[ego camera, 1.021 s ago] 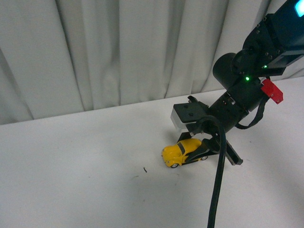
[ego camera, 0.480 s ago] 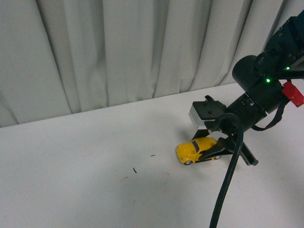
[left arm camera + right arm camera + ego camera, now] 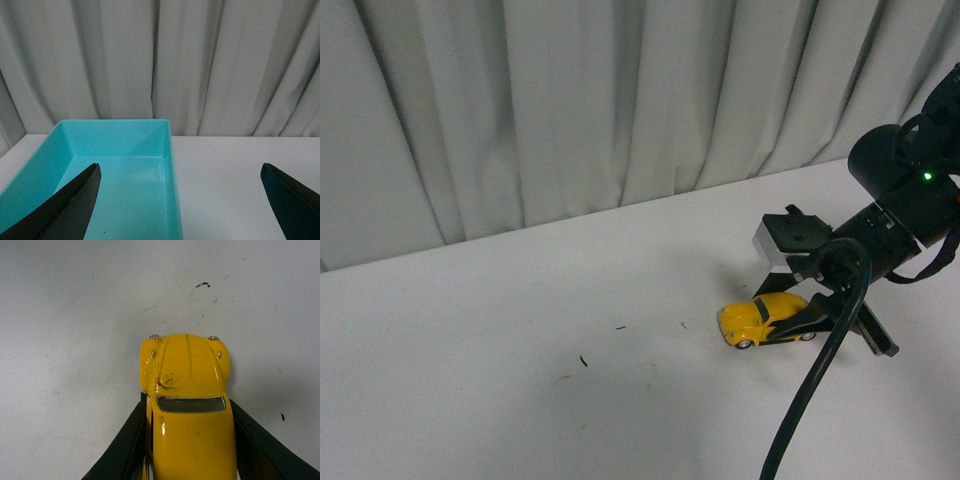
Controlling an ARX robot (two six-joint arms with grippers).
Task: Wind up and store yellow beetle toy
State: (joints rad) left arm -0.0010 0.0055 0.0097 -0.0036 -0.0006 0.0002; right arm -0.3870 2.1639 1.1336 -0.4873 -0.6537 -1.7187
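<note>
The yellow beetle toy (image 3: 765, 318) stands on its wheels on the white table, right of centre in the front view, nose pointing left. My right gripper (image 3: 790, 325) is shut on it, one black finger on each flank behind the windscreen. In the right wrist view the yellow beetle toy (image 3: 187, 390) fills the lower middle, with the right gripper (image 3: 187, 402) clamped on its sides and a finger (image 3: 125, 440) pressed against the body. My left gripper (image 3: 180, 167) is open and holds nothing, hovering over the right wall of a teal bin (image 3: 167, 150). The left arm is not in the front view.
A grey-white curtain (image 3: 570, 110) closes off the table's far edge. A black cable (image 3: 815, 390) hangs in front of the right arm. Small dark specks (image 3: 582, 360) lie on the table left of the toy. The teal bin looks empty inside.
My right gripper has dragged the toy rightward, tail first, across the table, away from the dark specks. The front view itself has shifted a little.
</note>
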